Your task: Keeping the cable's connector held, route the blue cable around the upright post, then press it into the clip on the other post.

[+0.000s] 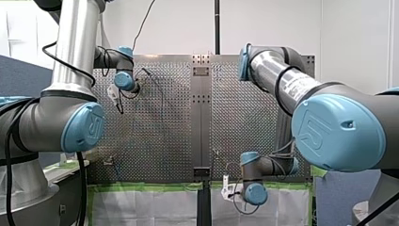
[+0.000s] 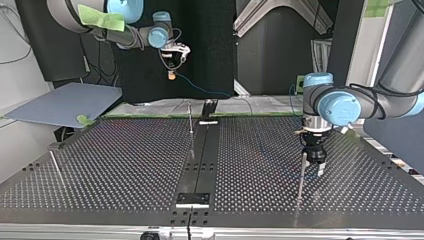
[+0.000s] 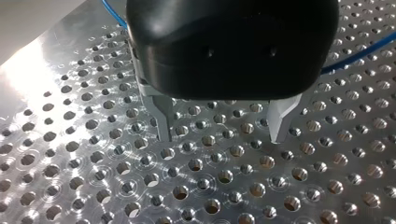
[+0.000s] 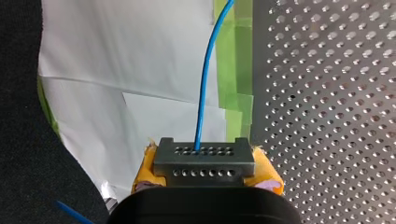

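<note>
Connector (image 4: pixel 204 161) sits clamped in my right gripper (image 4: pixel 205 169) beyond the table (image 4: pixel 327 93) edge; thin, limp blue cable (image 4: pixel 205 93) likely wants a light mid-span pinch from my left gripper (image 3: pixel 222 135), fingers apart.

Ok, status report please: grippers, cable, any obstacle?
Left gripper open, empty, beside post. Right gripper shut on connector. Blue cable passes behind left gripper. No obstacle seen.

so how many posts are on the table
3: a post near the top view's left edge, a post by the centre rail, a post beside my left gripper. More may be hidden.
</note>
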